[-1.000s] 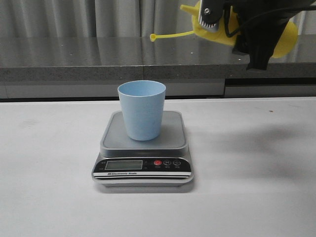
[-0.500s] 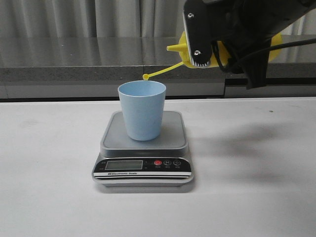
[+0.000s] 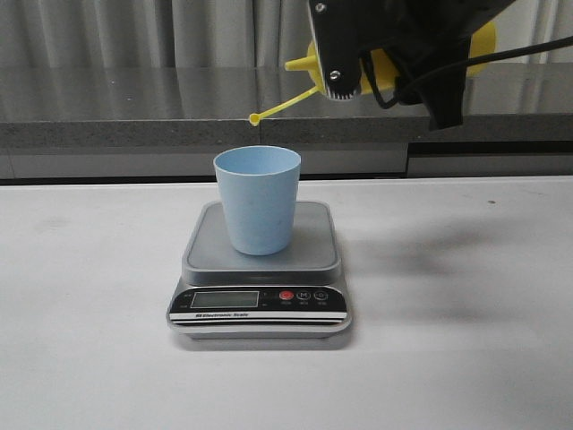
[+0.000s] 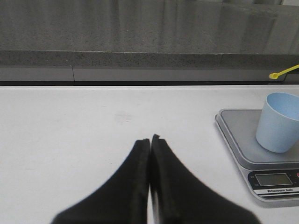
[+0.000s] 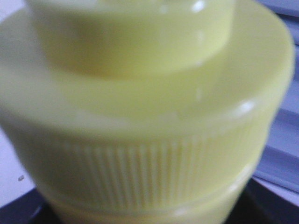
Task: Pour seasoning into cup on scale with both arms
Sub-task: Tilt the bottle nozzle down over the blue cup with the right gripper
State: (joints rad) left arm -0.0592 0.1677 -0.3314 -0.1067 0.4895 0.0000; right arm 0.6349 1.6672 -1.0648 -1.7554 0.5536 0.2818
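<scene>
Seasoning (image 3: 479,40): was held tipped above and to the right of the cup (image 3: 257,199), nozzle not yet over the rim.
Cup: stood on the scale (image 3: 260,269), mid-counter (image 3: 89,296).
Right end effector (image 3: 394,49): judged clamped on the bottle; fingers hidden.
Left end effector (image 4: 150,140): fingers pressed together, empty, well apart from the scale.
Risk: seasoning could be spilled onto the platform if squeezed before alignment; the dangling cap strap (image 3: 282,107) could knock the rim.
Room: open counter lay on every side.

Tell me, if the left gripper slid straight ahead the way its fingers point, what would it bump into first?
Probably nothing on the table. The left gripper is shut and points over bare white table toward the grey ledge at the back. The scale and cup sit off to one side of that line.
</scene>
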